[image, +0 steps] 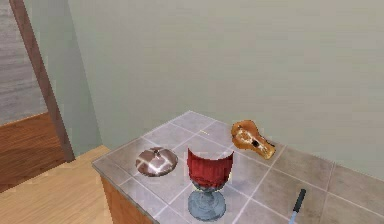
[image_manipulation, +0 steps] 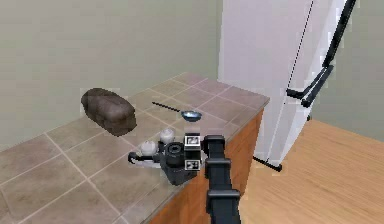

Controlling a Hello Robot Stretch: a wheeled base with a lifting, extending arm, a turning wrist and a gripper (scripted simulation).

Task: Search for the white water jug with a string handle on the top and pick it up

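At the arm side view's right stands a tall white refrigerator [image_manipulation: 300, 70], next to a grey-tiled countertop [image_manipulation: 60, 170]. A dark brown loaf [image_manipulation: 108, 110] lies on the tiles. Nearer, the dark two-finger gripper [image_manipulation: 143, 155] shows its whitish fingertips against the countertop. Cannot tell how the fingers stand, or whether anything is held.

The forward view looks ahead and down, close on a tiled counter's [image: 310, 165] corner. The arm side view looks down along the arm [image_manipulation: 222, 195] onto the claw [image_manipulation: 148, 156], with counter to its left and behind it. Both views share tiled counter.
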